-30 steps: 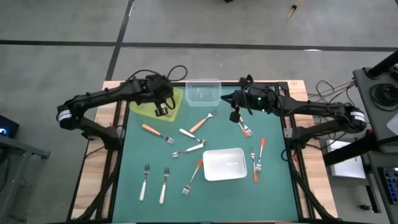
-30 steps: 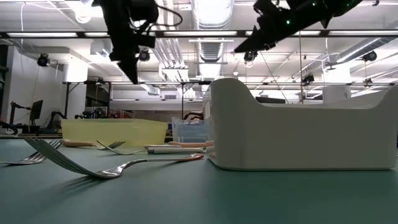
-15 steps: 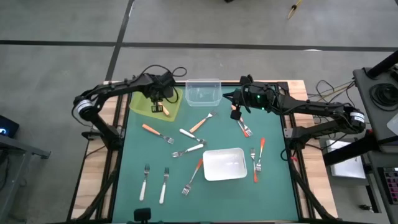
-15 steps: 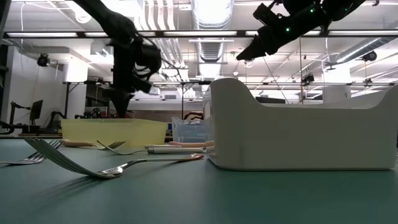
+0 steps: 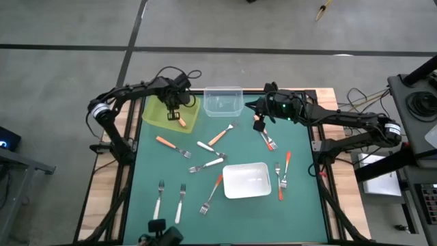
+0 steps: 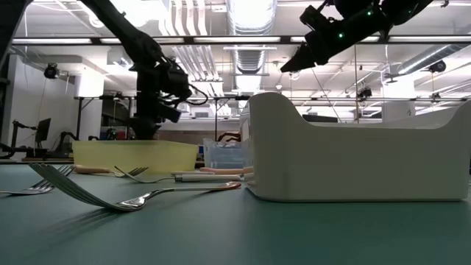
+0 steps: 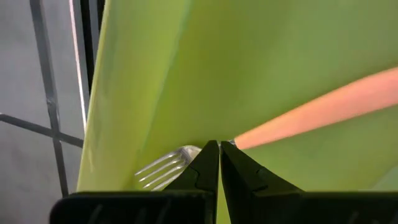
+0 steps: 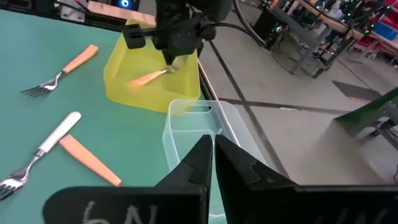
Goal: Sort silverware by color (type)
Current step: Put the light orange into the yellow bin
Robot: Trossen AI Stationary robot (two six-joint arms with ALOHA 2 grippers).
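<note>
Near desk: two white-handled forks point(image 5: 169, 200) lie side by side at the near left, untouched; an orange-handled fork point(image 5: 211, 194) rests against the white tray point(image 5: 246, 180).
Mid desk: more forks lie loose around the centre, and two more point(image 5: 283, 175) lie right of the white tray; none of these has moved in the last second.
Right claw point(image 5: 259, 126): hovers empty above a fork at the far right, fingers pressed together, exactly as a second ago.
Left claw point(image 5: 175, 112): has dropped into the yellow tray point(image 5: 154, 114) at the far left, fingers shut and empty just above a light orange fork point(image 8: 152, 75).
Change: a second ago this claw was high over the tray; now its fingers are down inside it.
Meaning: one orange fork already lies in the yellow tray; about eleven forks remain to sort.
Clear tray point(image 5: 222, 100): far centre, appears to hold nothing.
Writing: white handwritten marks on the right claw's housing point(image 8: 109, 213), partly cut off, reading roughly "6N".
</note>
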